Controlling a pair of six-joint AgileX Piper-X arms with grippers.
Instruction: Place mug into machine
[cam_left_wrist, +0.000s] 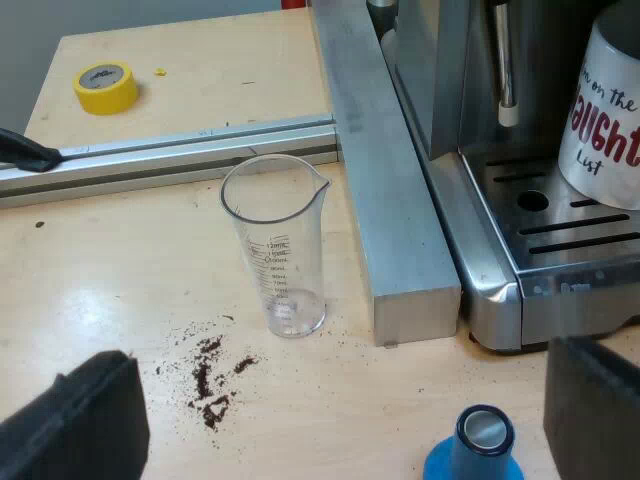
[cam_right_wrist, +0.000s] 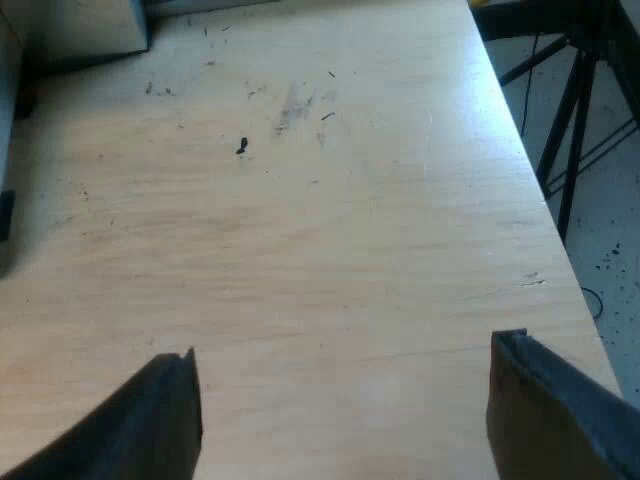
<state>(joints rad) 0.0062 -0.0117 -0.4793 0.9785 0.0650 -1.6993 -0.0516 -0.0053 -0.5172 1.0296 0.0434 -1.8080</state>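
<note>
Evidently the placing step is all but finished: on the espresso machine the white mug with red lettering stands upright on the drip tray, beside the steam wand. The next move is probably only a retreat, since both grippers are empty. The left gripper hangs with fingers wide over the wooden table, and the right gripper is equally wide above bare wood. A metal beam lies against the machine's side. Just beside it stands an empty measuring glass, the likeliest thing to knock. A blue tamper sits near the left gripper, a yellow tape roll lies well apart, and spilled coffee grounds lie by the glass.
</note>
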